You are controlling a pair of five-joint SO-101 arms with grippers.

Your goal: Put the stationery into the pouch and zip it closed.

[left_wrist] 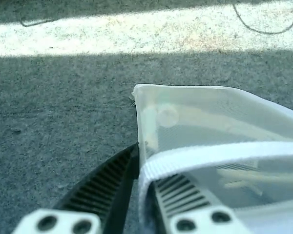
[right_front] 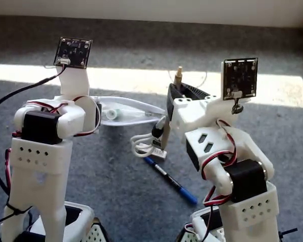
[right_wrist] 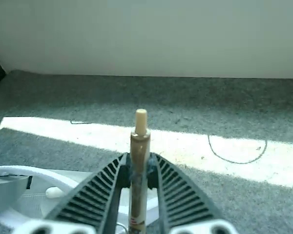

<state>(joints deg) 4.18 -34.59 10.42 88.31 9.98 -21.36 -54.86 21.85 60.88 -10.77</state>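
One translucent mesh pouch (right_front: 126, 113) stretched between the arms, its white-taped end pinched in the ribbed black jaws of the left gripper (left_wrist: 136, 156). Right gripper (right_wrist: 138, 163) clamped a tan pen (right_wrist: 139, 146) upright! A blue pen (right_front: 171, 181) lay on nubby grey carpet (right_front: 116, 191), with a sun stripe (right_front: 141, 80) below the pale wall (right_wrist: 146, 34).

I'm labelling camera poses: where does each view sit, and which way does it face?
High view: behind and above, facing forward over the pouch; both arms' backs show.
Left wrist view: along the left gripper, clamped on the pouch's corner.
Right wrist view: along the right gripper, gripping an upright pen.
All three share the pouch.
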